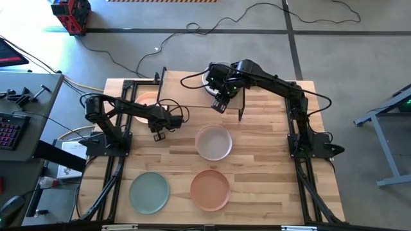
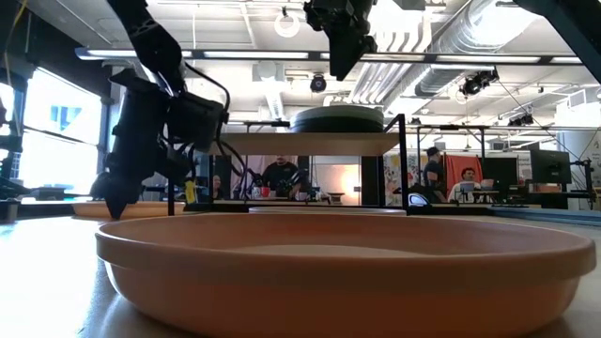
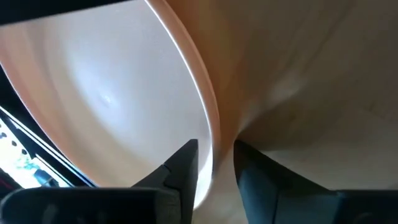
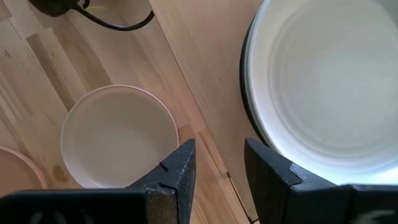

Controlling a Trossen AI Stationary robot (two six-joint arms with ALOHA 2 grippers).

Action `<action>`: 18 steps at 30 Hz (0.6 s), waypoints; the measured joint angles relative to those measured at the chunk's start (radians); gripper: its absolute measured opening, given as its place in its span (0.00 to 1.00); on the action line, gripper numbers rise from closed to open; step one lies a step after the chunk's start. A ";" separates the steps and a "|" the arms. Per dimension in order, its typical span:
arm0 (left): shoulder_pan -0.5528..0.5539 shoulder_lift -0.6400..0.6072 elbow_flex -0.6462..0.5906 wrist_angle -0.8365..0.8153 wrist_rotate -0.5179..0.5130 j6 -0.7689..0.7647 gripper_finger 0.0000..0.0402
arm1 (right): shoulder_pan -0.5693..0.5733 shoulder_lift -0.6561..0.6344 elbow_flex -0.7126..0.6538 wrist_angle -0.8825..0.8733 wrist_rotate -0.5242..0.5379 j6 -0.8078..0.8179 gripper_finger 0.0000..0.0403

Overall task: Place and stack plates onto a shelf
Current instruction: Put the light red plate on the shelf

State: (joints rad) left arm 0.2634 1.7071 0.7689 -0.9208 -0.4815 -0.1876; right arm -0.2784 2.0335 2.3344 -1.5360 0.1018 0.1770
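The left gripper [image 1: 159,135] hung just beside the shelf's near-left corner, its fingers [image 3: 183,168] a narrow gap apart with the rim of the peach plate [image 1: 144,106] running between them, not yet clamped on it as far as its wrist view showed. That plate lay on the table to the left of the shelf. The right gripper [image 1: 219,106] hovered over the shelf [image 2: 310,143], its fingers [image 4: 180,171] spread and pinching nothing, beside a stack [image 2: 338,118] on the board topped by a whitish plate [image 4: 323,81]. 3 more plates waited on the table in front: a whitish one [image 1: 213,142], a pale green one [image 1: 149,192] and a terracotta one [image 1: 210,189]. These plates looked stiff, smooth and fairly light, probably slippery and liable to chip if dropped. The raised rim seemed the only sensible hold, pinched across its lip, since the flat centre offered 2 fingers nothing to grip.
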 joint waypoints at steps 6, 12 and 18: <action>0.001 -0.027 -0.004 0.006 0.012 0.000 0.10 | 0.000 0.000 0.000 0.000 -0.001 0.002 0.28; 0.003 -0.041 -0.007 -0.006 0.010 0.017 0.02 | 0.000 0.000 0.000 0.000 -0.001 0.005 0.28; -0.003 -0.041 -0.006 -0.038 0.031 0.017 0.01 | 0.000 0.000 0.000 0.000 -0.001 0.006 0.28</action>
State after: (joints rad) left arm 0.2607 1.6661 0.7630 -0.9587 -0.4506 -0.1703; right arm -0.2783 2.0335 2.3344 -1.5360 0.1009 0.1831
